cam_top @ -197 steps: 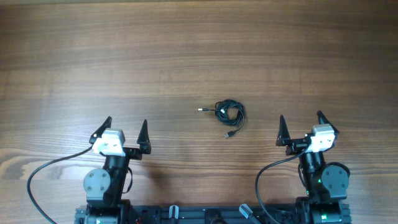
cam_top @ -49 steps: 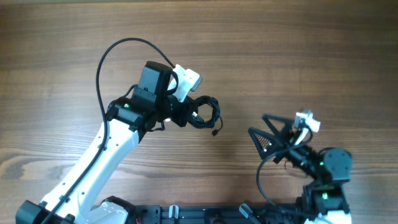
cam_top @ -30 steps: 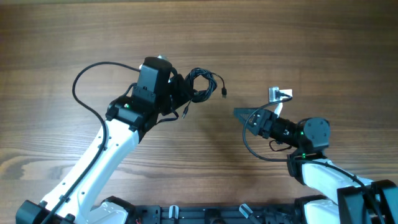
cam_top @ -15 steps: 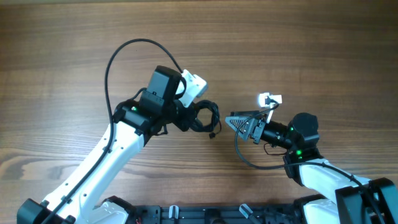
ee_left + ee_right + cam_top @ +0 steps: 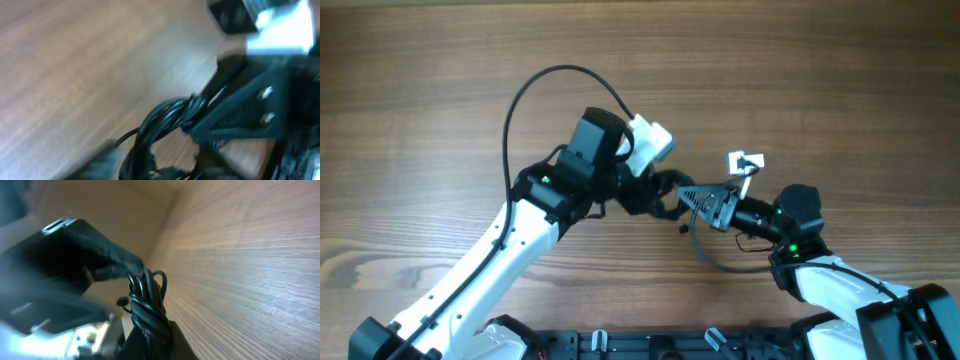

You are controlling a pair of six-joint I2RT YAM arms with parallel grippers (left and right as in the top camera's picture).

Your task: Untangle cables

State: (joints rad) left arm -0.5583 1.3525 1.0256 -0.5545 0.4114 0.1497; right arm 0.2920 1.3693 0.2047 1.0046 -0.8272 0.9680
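I see the cables (image 5: 148, 305) as one black bundle near the middle of the wooden table (image 5: 820, 70): the right gripper (image 5: 686, 194) is pinching it tight from one side, and the left gripper (image 5: 642, 193) is just beside it on the other, but I cannot tell if its jaws are spread.

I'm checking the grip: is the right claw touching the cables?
Touching. The right wrist view shows the cables running down into the right claw, with its jaws closed on the bundle.
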